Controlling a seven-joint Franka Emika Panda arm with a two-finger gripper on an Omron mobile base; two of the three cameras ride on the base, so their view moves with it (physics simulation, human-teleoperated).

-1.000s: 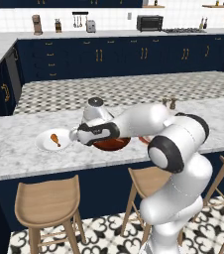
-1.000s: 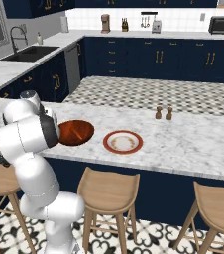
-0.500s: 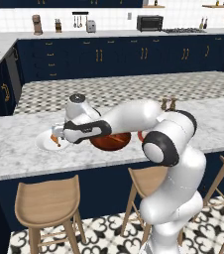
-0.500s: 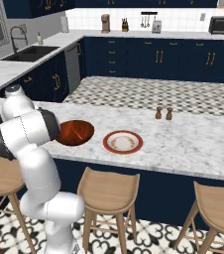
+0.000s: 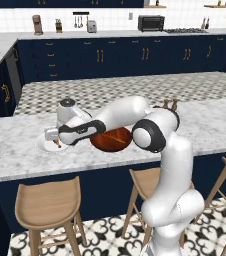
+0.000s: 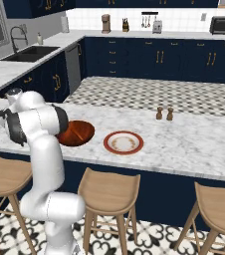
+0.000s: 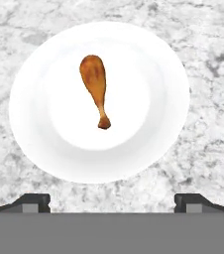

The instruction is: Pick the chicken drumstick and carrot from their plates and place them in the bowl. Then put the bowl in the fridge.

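Directly below open jaws: near rim of the drumstick's plate

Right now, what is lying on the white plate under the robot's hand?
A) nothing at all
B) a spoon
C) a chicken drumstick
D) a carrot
C: the hand view shows a brown chicken drumstick lying alone in the middle of the white plate, with the open gripper above the plate's near rim.
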